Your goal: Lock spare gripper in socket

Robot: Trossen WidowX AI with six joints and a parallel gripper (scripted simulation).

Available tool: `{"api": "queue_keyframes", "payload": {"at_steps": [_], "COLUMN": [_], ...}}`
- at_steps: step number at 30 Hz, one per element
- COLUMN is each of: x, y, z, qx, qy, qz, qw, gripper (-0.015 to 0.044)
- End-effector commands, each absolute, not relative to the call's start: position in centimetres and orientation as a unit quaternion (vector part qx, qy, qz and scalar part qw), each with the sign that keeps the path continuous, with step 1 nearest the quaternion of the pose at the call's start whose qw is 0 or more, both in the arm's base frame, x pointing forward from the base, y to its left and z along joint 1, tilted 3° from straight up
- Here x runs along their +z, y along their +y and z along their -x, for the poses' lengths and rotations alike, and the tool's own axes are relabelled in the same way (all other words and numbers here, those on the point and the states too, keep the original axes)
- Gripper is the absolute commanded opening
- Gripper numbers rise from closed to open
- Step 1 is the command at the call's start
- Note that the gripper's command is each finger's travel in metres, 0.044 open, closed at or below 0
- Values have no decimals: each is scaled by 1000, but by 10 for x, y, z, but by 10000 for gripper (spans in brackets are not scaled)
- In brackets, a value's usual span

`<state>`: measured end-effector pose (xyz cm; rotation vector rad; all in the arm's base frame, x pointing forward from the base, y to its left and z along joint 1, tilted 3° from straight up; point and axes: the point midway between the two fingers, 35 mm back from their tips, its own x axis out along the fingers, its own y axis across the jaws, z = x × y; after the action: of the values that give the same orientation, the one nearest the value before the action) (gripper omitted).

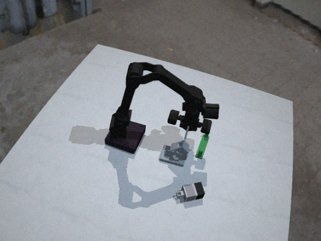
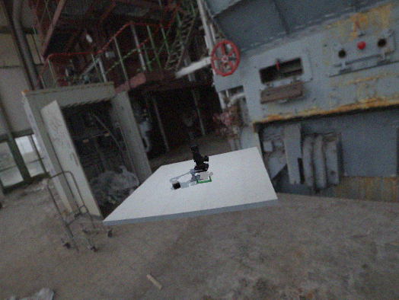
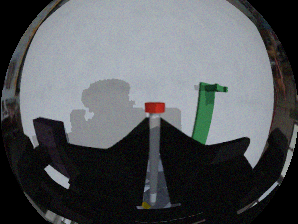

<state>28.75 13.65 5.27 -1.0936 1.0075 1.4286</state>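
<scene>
My gripper [image 1: 188, 128] [image 3: 152, 121] is shut on the lock pin and points down above the mount. The pin [image 1: 186, 134] [image 3: 155, 145] is a thin grey rod; its red head shows just beyond the fingertips in the wrist view. Its lower end meets the top of the mount [image 1: 163, 159] in the top view; whether it is still inside the socket I cannot tell. The mount is a grey base with an angled block, partly in shadow. The spare gripper [image 1: 190, 192] [image 2: 176, 185], a grey and black block with a small spigot, lies on the table apart from the mount.
A green bracket [image 1: 203, 147] [image 2: 204, 182] [image 3: 204, 117] stands close beside the mount, near the right side of my gripper in the top view. The arm's dark base [image 1: 135, 140] [image 3: 50, 135] is on the mount's other side. The white table [image 1: 245, 171] [image 2: 236, 190] carries everything.
</scene>
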Motion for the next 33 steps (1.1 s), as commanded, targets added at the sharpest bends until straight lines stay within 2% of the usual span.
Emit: {"api": "queue_keyframes", "payload": {"at_steps": [1, 33], "x": [54, 54], "y": [141, 164], "z": [-288, -285], "qx": [596, 595], "qy": [418, 421], "qz": [453, 454], "qw": [515, 513], "gripper": [0, 0]}}
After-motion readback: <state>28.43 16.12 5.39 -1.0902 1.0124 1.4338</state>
